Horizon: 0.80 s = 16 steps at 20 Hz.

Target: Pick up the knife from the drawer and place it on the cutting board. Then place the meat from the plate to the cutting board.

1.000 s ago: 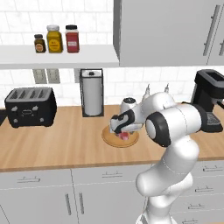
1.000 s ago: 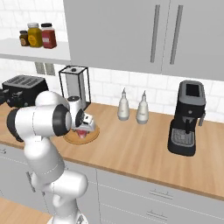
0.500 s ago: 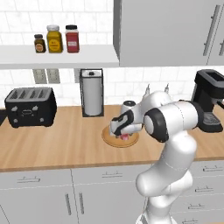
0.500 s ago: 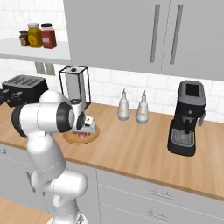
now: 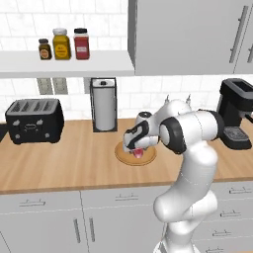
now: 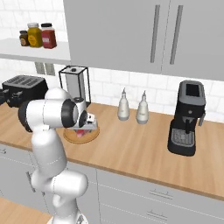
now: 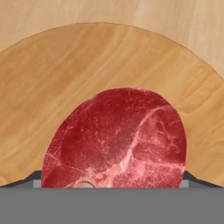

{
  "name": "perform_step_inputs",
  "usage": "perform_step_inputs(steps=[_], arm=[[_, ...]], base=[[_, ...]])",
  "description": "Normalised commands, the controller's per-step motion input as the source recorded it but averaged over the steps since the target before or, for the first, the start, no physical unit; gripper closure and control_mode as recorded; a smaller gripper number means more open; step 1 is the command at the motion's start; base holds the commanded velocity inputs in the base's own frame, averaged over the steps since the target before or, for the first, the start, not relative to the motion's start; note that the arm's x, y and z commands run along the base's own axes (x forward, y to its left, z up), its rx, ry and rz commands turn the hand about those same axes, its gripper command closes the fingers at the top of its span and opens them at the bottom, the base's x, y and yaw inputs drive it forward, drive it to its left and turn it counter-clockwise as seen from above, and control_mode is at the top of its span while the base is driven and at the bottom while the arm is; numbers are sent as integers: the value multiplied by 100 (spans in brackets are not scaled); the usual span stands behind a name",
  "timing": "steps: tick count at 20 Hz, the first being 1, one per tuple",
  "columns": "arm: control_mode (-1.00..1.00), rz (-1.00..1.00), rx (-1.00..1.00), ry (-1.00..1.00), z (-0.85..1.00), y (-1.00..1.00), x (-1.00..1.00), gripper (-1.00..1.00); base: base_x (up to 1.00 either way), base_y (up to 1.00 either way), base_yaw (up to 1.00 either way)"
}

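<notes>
A red-pink chunk of meat (image 7: pixel 118 140) with pale streaks lies on the round tan plate (image 7: pixel 87 65) on the wooden counter. My gripper (image 7: pixel 112 180) points down at it from close above. The jaws stand wide, one dark tip at each side of the meat, and I cannot tell whether they touch it. From the base views the gripper (image 5: pixel 138 148) (image 6: pixel 83 130) hangs low over the meat (image 5: pixel 139 153) (image 6: pixel 82 134) and the plate (image 5: pixel 121 154) (image 6: pixel 70 138). The knife and the cutting board are out of view.
A black toaster (image 5: pixel 34 120) stands at the left and a paper towel holder (image 5: pixel 104 105) behind the plate. Two pale bottles (image 6: pixel 124 105) and a black coffee machine (image 6: pixel 188 118) stand to the right. Jars (image 5: pixel 62 44) sit on the wall shelf.
The hand has risen a little above the plate and the meat. The meat and the plate have not moved.
</notes>
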Motion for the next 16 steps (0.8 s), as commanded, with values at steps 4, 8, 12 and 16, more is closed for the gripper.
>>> perform_step_inputs(steps=[4,8,12,16], arm=[[-100,0,0,1,-8,6,-5,100],[-100,0,2,-4,48,0,-76,100],[-100,-2,0,-3,100,0,-95,100],[-100,-1,0,0,100,2,-91,100]], base=[[0,0,0],[0,0,0],[0,0,0],[0,0,0]])
